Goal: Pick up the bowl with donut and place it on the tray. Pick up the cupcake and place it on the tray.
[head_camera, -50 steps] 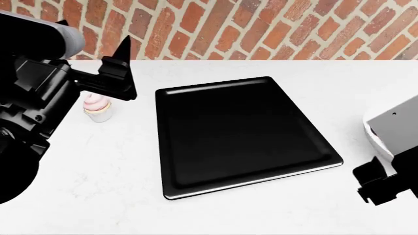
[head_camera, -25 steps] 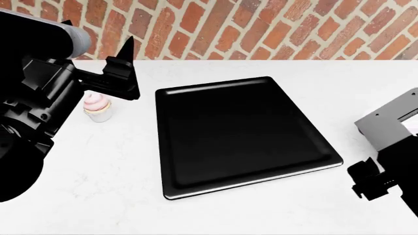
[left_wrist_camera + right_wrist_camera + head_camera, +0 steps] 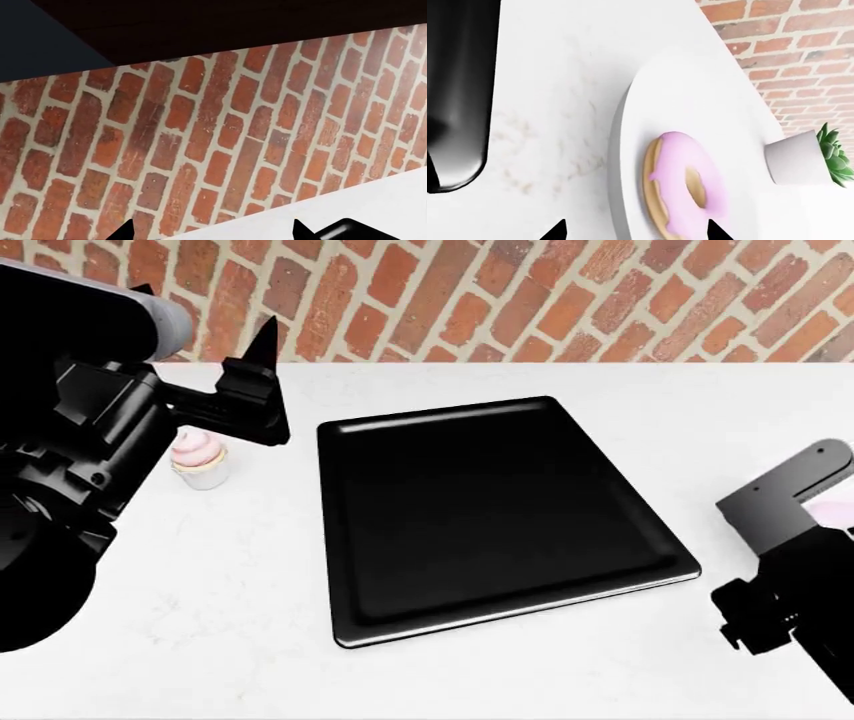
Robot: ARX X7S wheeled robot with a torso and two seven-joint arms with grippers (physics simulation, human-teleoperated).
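The black tray [image 3: 494, 510] lies in the middle of the white counter. The cupcake [image 3: 200, 462] stands left of it, pink frosting up. My left gripper [image 3: 211, 231] is open and empty, raised above the cupcake and facing the brick wall. In the right wrist view the white bowl [image 3: 694, 90] holds the pink donut [image 3: 684, 185]. My right gripper [image 3: 635, 231] is open, with the bowl's near rim between its fingertips, one outside and one over the donut. In the head view my right arm [image 3: 787, 540] hides the bowl; a bit of pink [image 3: 837, 508] shows.
A brick wall [image 3: 534, 300] backs the counter. A small potted succulent [image 3: 807, 160] stands beyond the bowl. The tray's edge [image 3: 454, 100] shows near the bowl in the right wrist view. My left arm [image 3: 67, 470] fills the head view's left side.
My right arm has turned and shifted at the right edge, over the bowl. My left gripper has moved slightly right. Tray and cupcake have not moved.
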